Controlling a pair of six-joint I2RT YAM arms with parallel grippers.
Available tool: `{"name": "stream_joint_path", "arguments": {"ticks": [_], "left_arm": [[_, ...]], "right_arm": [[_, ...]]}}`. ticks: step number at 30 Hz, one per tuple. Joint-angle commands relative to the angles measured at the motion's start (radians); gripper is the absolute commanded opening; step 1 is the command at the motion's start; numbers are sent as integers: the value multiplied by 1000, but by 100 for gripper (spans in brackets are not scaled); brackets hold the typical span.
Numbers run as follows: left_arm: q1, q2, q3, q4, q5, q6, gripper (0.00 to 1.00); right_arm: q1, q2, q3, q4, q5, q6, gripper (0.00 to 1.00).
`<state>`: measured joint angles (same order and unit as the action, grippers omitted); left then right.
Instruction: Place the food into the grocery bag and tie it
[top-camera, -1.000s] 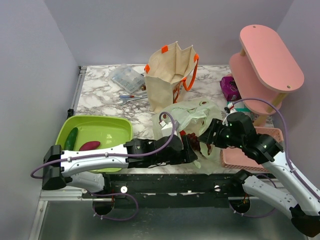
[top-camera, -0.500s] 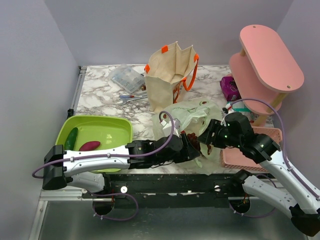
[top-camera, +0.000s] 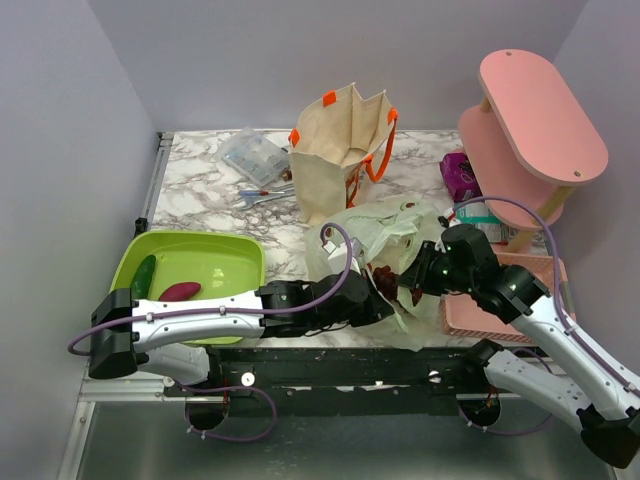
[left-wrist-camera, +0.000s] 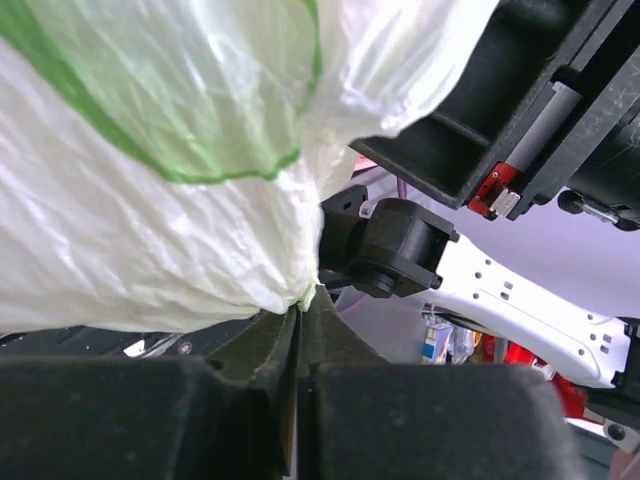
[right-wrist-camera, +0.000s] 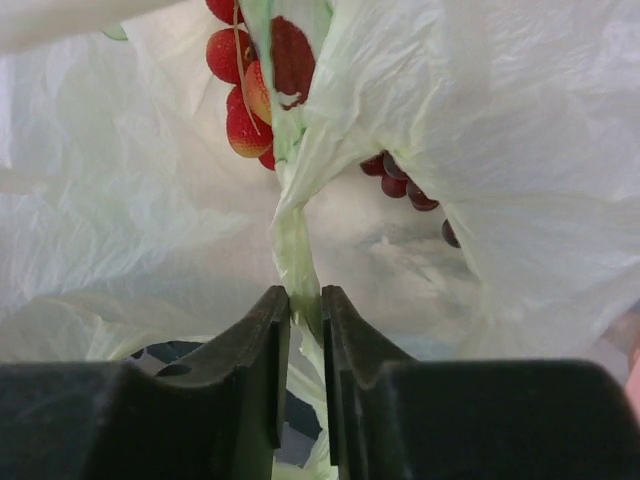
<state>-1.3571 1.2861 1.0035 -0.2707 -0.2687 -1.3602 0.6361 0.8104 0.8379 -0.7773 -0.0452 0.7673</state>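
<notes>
Top view: the grocery bag (top-camera: 385, 228) sits by the table's (top-camera: 210, 200) front edge, right of centre. The left gripper (top-camera: 384, 303) and right gripper (top-camera: 411, 281) meet at its near side. A sweet potato (top-camera: 180, 291) lies in the green tub (top-camera: 215, 262). Left wrist view: jaws pressed together on a pinch of bag film. Right wrist view: jaws clamp a twisted strip of bag, with strawberries (right-wrist-camera: 245, 120) and grapes (right-wrist-camera: 400, 185) inside beyond.

The grocery bag (top-camera: 380, 225) sits near the table's (top-camera: 200, 195) front edge, the tote (top-camera: 335, 150) behind it — strawberries (right-wrist-camera: 245, 125) and grapes (right-wrist-camera: 400, 185) lie inside the bag. Left of it a tub (top-camera: 215, 265) holds the sweet potato (top-camera: 179, 291); right of it stand a basket (top-camera: 460, 322) and a shelf (top-camera: 540, 110).
</notes>
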Motion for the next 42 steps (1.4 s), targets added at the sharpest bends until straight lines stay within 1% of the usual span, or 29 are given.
{"name": "stream_joint_path", "arguments": {"ticks": [1,2,3,4,8,11,12,15,18,21,24,28,33,37,40,42], "left_arm": [[-5,-17,-21,14,-3,3,0],[-5,-25,-29,14,-4,0,0],[-5,-35,-41,14,-6,-3,0],[-5,-50,-50,15,-9,-7,0],[-4,-117,-82,-4,-35,1,0],[17,-193,-89,-44,-61,49,0],[34,-210,-89,-64,-49,63,0],[122,-271,-118,-89,25,102,0],[199,-333,-150,-98,67,147,0],[294,-374,-133,-137,119,225,0],[378,-379,-85,-153,187,329,0],[509,-338,8,-193,301,452,0],[660,-249,177,-289,395,600,0],[772,-192,287,-339,516,677,0],[814,-148,369,-403,565,730,0],[818,-126,409,-463,558,749,0]], "right_arm": [[4,4,-4,32,-10,2,18],[3,5,3,32,-17,3,13],[3,6,12,29,-24,3,5],[3,7,22,23,-29,5,1],[4,8,70,-5,-47,10,1],[3,3,120,-11,-73,11,1],[3,1,137,-6,-79,13,1],[3,-6,168,26,-116,23,1],[4,-7,179,74,-166,45,1],[4,3,192,107,-204,64,1],[3,12,199,141,-229,85,1],[3,18,201,201,-258,124,1],[4,32,212,245,-299,155,1],[3,34,222,260,-330,173,1],[4,35,216,295,-376,197,1],[4,37,204,335,-432,218,1]]}}
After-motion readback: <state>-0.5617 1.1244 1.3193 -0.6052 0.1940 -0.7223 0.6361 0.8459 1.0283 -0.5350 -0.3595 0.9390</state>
